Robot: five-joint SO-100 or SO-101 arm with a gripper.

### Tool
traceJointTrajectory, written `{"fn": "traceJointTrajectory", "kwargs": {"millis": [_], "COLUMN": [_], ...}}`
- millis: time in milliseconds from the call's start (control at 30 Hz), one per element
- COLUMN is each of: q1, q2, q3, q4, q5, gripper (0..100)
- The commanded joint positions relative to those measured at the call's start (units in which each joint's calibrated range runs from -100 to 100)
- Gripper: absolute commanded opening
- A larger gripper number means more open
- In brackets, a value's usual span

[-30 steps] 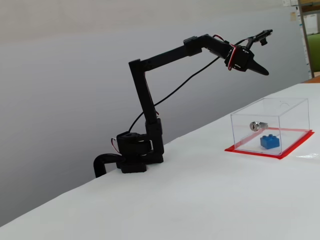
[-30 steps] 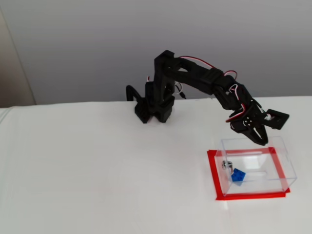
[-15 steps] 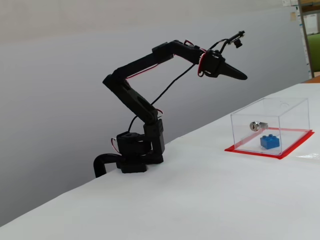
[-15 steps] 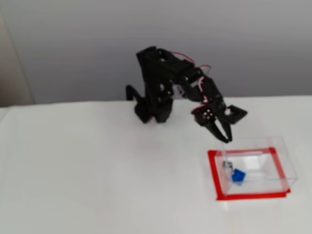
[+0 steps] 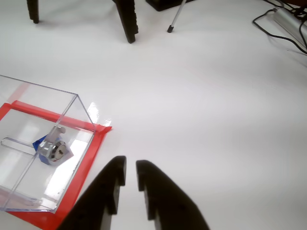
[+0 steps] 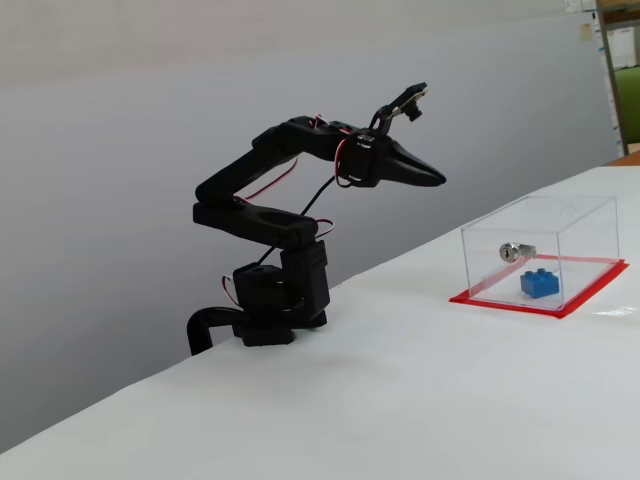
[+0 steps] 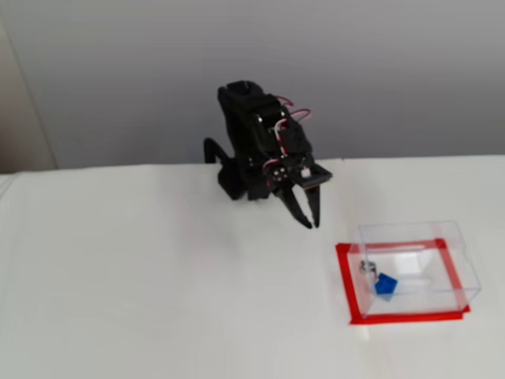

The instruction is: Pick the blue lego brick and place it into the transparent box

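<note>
Fingers (image 5: 130,178) of the black robot arm (image 6: 262,205) reach in from the bottom edge of the wrist view, two dark prongs lying almost side by side with only a thin slit of white worktop (image 5: 201,110) showing between their tips, and nothing held between them. In a fixed view from the side the fingers (image 6: 436,180) hang in the air, pointing toward the right of the picture, with the arm folded back over its base at the worktop's edge. In a fixed view from above the fingers (image 7: 311,219) point down toward the worktop, well clear of it. To the left of the fingers in the wrist view, and ahead of them, stands a clear plastic box (image 5: 76,98) inside a red tape outline that shows around its foot. The nearest corner of the red outline lies near the fingertips but does not touch them. Inside the box, resting on its floor, is a small blue brick (image 5: 41,143), and against the box wall in front of it sits a little silver lock (image 5: 53,148) that partly hides the brick in this view. From the side, the box (image 6: 580,215) stands well to the right of the fingers, with the blue brick (image 6: 539,284) plainly inside and below the lock (image 6: 512,251). From above, the box (image 7: 465,272) lies below and to the right of the fingers, and the brick (image 7: 385,285) sits toward its left end.
</note>
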Motion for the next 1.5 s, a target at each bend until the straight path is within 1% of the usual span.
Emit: {"fn": "traceJointTrajectory", "kwargs": {"millis": [0,267,500,600,867,1100,1233,1367,1467], "q1": [6.4,16.09,19.34,20.15,21.71,25.25,25.4,26.66,26.88], "q2": [-7.88,-17.38,-28.67,-29.43,-29.34,-29.34,-29.34,-29.34,-29.43], "q3": [6.21,19.5,33.69,37.76,44.72,45.17,45.17,45.17,45.17], "q4": [-0.85,-0.85,-0.85,-0.94,-0.94,-0.85,0.98,5.24,5.76], "q5": [-0.15,-0.15,-0.15,-0.2,-0.2,-0.15,-0.15,-0.1,-0.1], "gripper": [3,3,3,3,3,3,3,3,3]}}
